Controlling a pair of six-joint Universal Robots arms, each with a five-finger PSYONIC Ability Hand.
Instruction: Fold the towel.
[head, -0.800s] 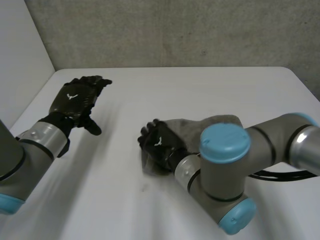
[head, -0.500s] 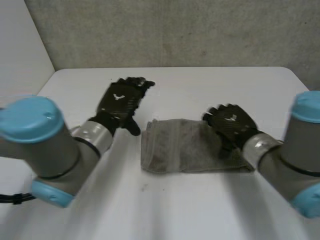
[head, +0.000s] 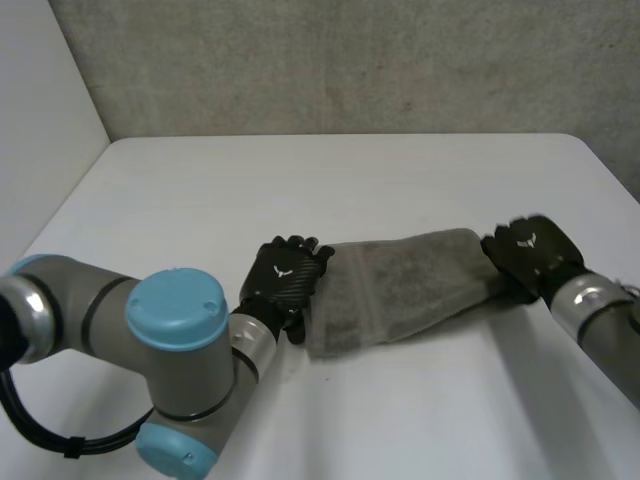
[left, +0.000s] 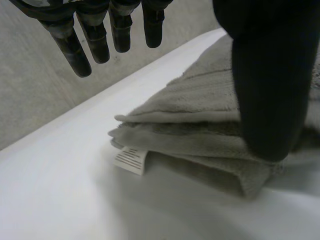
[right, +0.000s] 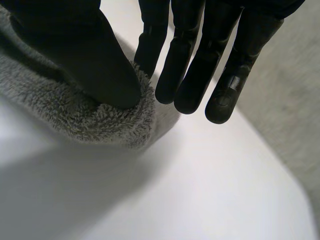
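Observation:
A grey towel (head: 405, 285) lies folded into a long strip across the middle of the white table (head: 330, 180), its right end a little farther back. My left hand (head: 283, 280) rests at its left end. In the left wrist view the thumb (left: 270, 75) presses on the stacked folds (left: 190, 110) while the straight fingers (left: 95, 35) hover above them; a white label (left: 131, 160) pokes out below. My right hand (head: 530, 255) sits at the right end, where the thumb (right: 95, 65) presses on the towel's rounded fold (right: 85, 120) and the straight fingers (right: 200, 55) reach past it.
A grey wall (head: 350, 60) runs along the table's far edge, and a pale wall (head: 40, 130) stands at the left. Bare tabletop lies behind and in front of the towel.
My left hand came from the table's far left to the towel's left end. My right hand swept from the left end to the right end. The towel now lies longer and slanted.

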